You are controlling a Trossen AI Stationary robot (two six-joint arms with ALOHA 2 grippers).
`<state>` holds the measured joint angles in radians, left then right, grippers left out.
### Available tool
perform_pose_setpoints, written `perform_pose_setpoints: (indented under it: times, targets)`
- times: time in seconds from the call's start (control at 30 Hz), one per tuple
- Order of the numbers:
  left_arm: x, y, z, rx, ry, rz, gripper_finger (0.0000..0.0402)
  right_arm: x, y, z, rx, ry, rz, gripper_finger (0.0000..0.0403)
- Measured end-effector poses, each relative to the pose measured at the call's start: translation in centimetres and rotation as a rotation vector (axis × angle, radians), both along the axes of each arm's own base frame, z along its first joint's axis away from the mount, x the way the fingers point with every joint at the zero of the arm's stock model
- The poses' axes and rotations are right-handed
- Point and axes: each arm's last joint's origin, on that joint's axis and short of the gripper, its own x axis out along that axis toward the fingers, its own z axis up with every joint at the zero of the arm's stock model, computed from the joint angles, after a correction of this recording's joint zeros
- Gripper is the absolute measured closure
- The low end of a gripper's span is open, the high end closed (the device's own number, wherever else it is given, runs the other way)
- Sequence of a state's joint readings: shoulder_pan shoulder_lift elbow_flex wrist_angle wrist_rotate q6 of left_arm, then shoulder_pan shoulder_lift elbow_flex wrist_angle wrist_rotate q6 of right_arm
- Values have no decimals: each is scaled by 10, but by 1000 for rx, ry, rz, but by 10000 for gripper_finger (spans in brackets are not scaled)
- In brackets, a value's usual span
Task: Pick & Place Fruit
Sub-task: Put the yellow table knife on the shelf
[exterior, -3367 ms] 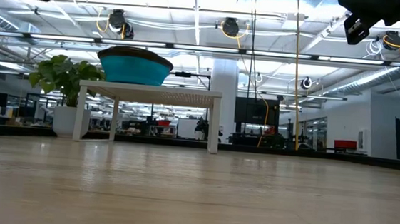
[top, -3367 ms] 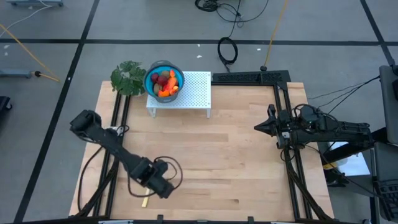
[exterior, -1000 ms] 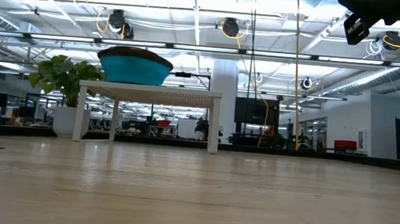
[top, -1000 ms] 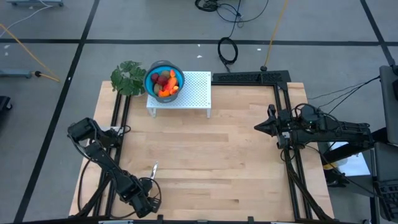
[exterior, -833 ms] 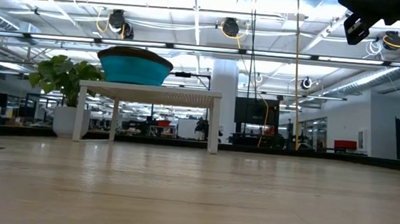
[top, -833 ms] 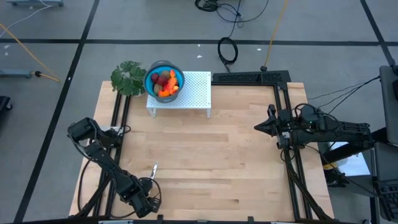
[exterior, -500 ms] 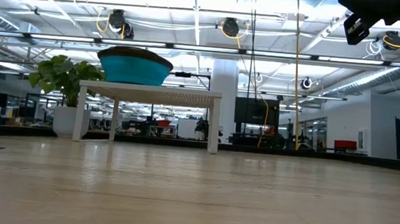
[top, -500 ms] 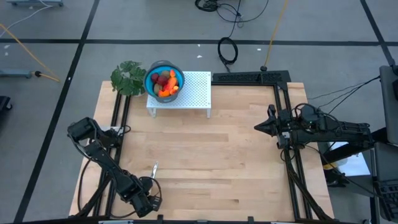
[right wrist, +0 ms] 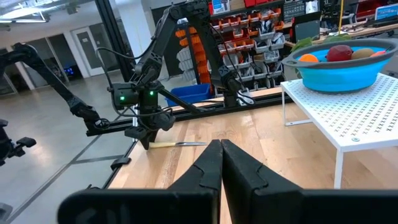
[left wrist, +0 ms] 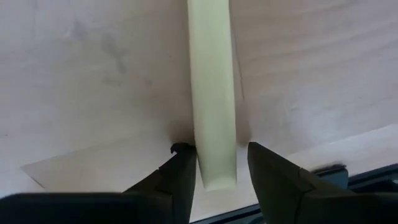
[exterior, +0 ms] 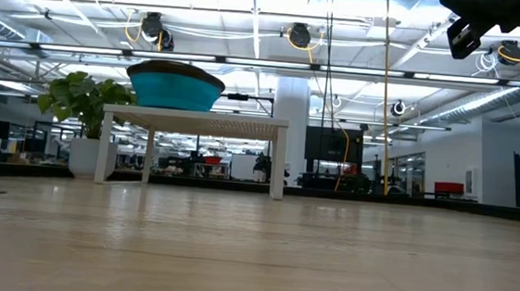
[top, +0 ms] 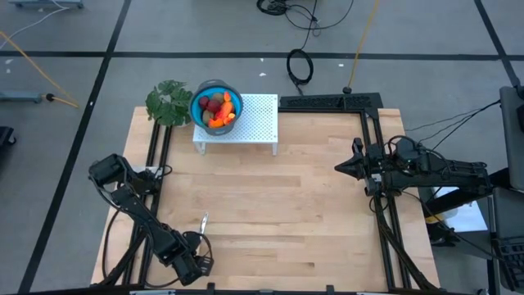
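Sitting in the blue bowl (top: pixel 216 106), the fruit (top: pixel 217 110) lies far from the parted left gripper (top: pixel 199 264).

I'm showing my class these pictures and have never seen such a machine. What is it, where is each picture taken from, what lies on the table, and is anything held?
It is a robot with two dark arms at a wooden table. One picture looks straight down, one looks level across the tabletop, and one comes from a camera on each wrist. At the back a white perforated stand carries a blue bowl of toy fruit, with a green plant beside it. Near the front edge lies a knife with a pale yellow handle. The left gripper is down at the table with its jaws on either side of that handle, not visibly squeezing it. The right gripper waits at the right side, jaws shut and empty.
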<state>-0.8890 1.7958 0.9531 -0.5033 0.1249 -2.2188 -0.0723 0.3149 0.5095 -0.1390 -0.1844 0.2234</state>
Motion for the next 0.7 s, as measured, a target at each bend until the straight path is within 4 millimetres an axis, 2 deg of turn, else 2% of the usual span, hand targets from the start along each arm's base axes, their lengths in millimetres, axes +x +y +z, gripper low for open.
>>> perform_pose_setpoints:
  times: [0.23, 0.53, 0.7]
  targets:
    - [0, 2, 0, 30, -7, 25, 255, 0, 0, 0, 0, 0, 0, 403]
    - [0, 2, 1, 38, -21, 13, 334, 0, 0, 0, 0, 0, 0, 403]
    - [0, 2, 1, 45, -38, 12, 347, 0, 0, 0, 0, 0, 0, 403]
